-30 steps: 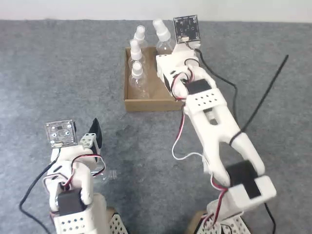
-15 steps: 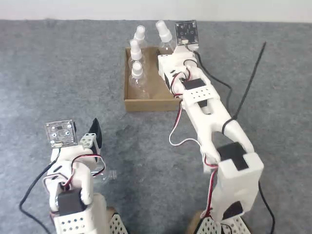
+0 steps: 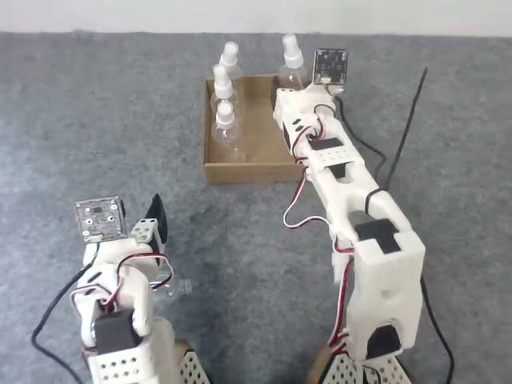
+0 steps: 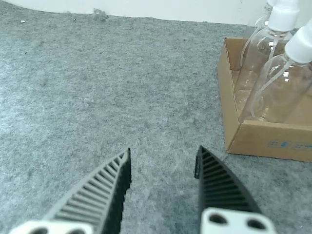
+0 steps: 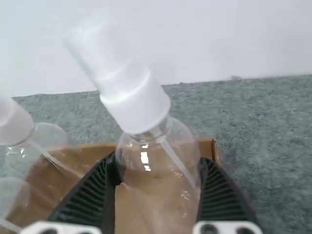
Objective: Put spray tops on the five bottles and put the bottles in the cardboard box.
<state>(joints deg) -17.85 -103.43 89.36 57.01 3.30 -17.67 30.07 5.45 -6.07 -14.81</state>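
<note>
Bottle placement at the far right corner of the cardboard box

My right gripper (image 5: 157,168) is clenching a capped bottle (image 5: 151,187) around its clear body, one ribbed finger pressing on each side. Its white spray top (image 5: 122,83) is leaning away from vertical, so the bottle is tilting. In the high view, this gripper (image 3: 292,86) is holding the bottle (image 3: 293,66) over the far right corner of the cardboard box (image 3: 244,172). I cannot tell whether the base is touching the box floor. Three bottles (image 3: 222,96), each wearing a white top, are standing upright in a row along the box's left wall. The box is sitting toward the far edge of the grey tabletop (image 3: 96,120). My left gripper (image 4: 163,161) is hanging released above bare tabletop near the near left corner, its jaws standing apart and grasping nothing. A fifth bottle (image 3: 179,287) is lying on its side on the tabletop just beside my left arm, partly hidden under it.
</note>
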